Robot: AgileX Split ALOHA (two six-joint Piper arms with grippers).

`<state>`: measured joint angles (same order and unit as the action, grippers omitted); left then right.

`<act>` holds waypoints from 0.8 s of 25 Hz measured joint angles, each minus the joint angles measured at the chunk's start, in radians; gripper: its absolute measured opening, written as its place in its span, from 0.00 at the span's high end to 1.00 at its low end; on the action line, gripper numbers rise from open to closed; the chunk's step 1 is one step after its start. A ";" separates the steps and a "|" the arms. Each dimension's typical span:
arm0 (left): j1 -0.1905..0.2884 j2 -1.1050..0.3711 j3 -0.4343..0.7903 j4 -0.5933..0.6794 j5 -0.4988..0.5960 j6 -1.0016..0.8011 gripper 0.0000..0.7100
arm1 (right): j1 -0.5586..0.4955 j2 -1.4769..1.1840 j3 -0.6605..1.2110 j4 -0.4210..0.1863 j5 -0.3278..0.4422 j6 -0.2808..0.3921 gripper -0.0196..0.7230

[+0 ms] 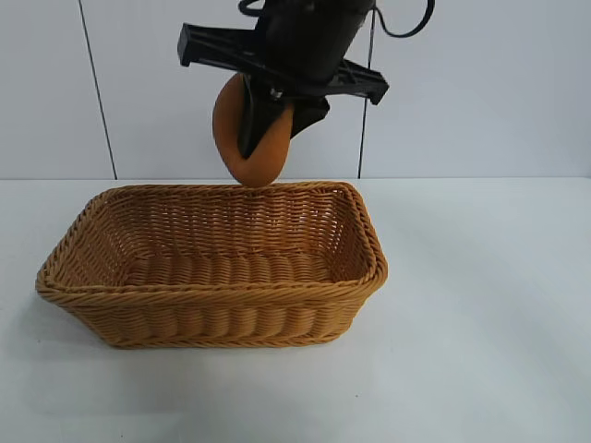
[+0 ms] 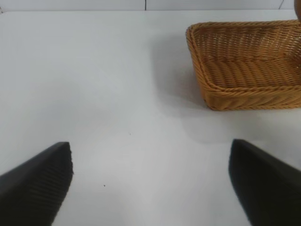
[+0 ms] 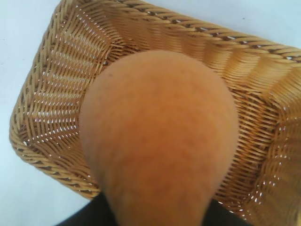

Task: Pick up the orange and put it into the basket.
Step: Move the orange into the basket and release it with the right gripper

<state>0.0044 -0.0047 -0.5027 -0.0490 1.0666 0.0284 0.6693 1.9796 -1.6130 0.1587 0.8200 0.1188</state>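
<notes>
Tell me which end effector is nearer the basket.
Right. The right end effector hangs over the basket, holding the orange object. The left end effector sits open, off to the basket's side over the table.

The basket [image 1: 212, 305] is woven tan wicker (braided rim); the orange [image 3: 160, 141] object looks matt, faintly rough-skinned.

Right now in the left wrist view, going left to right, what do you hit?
One finger of the open left gripper at the left edge → bare table → basket farther off → the gripper's other finger at the right edge. The basket and that finger overlap sideways; the basket's rim starts first.
</notes>
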 joint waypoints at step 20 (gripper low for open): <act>0.000 0.000 0.000 0.000 0.000 0.000 0.09 | 0.003 0.182 -0.004 0.043 -0.038 -0.051 0.17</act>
<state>0.0044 -0.0047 -0.5027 -0.0490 1.0666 0.0284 0.6724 2.1613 -1.6172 0.2019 0.7824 0.0680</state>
